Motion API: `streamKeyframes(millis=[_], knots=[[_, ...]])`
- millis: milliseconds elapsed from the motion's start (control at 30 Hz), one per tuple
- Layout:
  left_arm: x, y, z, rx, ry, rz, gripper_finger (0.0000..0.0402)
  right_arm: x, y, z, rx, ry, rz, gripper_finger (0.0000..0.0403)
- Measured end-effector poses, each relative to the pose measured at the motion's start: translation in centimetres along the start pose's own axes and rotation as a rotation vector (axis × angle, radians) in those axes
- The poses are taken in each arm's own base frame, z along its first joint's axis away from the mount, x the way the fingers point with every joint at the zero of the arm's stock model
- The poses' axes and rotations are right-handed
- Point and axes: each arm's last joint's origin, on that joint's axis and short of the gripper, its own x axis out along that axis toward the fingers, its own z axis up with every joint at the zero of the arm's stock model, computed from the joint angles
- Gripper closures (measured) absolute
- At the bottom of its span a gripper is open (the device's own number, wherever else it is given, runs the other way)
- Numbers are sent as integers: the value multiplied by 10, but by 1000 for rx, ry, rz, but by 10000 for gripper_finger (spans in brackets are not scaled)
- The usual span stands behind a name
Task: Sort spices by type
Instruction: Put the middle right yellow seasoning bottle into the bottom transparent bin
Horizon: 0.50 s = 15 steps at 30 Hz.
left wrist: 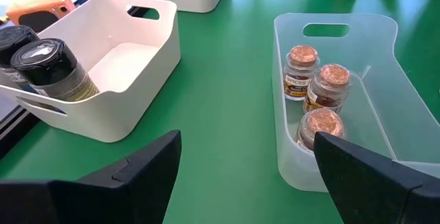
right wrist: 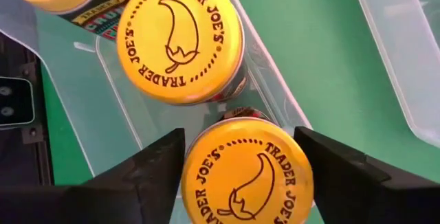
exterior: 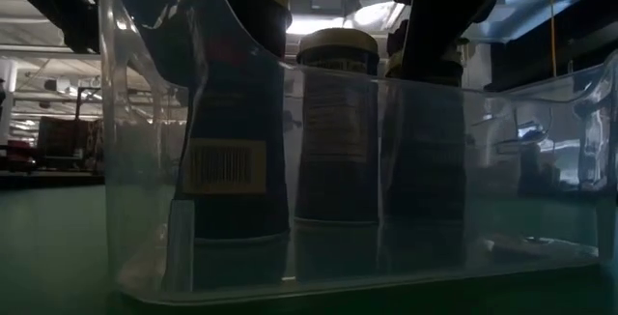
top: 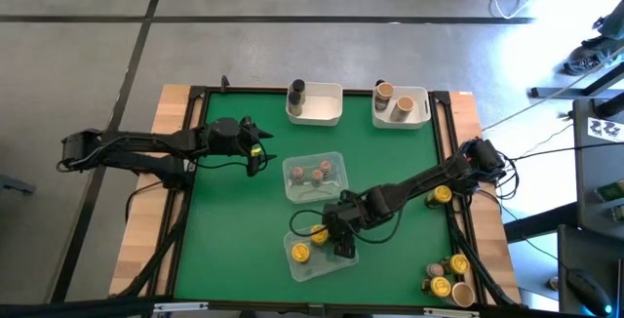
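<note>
Placing of a yellow-lidded jar (right wrist: 247, 179) into the near clear tray (top: 336, 264) is the step in hand, on my reading. The right end effector (top: 343, 243) hangs over that tray at about 6 o'clock on the counter (top: 234, 240), its fingers (right wrist: 148, 176) spread to either side of the jar's lid; whether the pads touch the jar cannot be told. A second yellow-lidded jar (right wrist: 180, 40) stands just beside it in the same tray, with a third at the frame's edge.

Next move, judged: lift straight clear without tipping the neighbours, then go for the loose yellow jar (top: 442, 196) at 3 o'clock.

The left end effector (top: 255, 152) waits at 9 o'clock, fingers spread, holding nothing.

Jars noted: short cylinders, bright yellow lids printed with a chilli emblem. Three copper-topped jars (left wrist: 323, 90) occupy the middle tray (left wrist: 330, 28). More unsorted jars (top: 447, 277) cluster at 4 o'clock.
</note>
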Motion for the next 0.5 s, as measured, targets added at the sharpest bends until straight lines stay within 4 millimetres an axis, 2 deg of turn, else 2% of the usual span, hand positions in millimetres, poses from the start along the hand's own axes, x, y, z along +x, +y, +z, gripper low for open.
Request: streamKeyframes(millis=[167, 367, 500], knots=[[0, 0, 0, -19, 1, 0, 88, -10, 1, 0, 4, 16, 46, 118], [0, 0, 0, -29, 1, -1, 88, -51, 0, 2, 17, 21, -30, 116], [0, 0, 0, -27, 1, 0, 88, -78, -6, -2, 20, 25, -139, 116]])
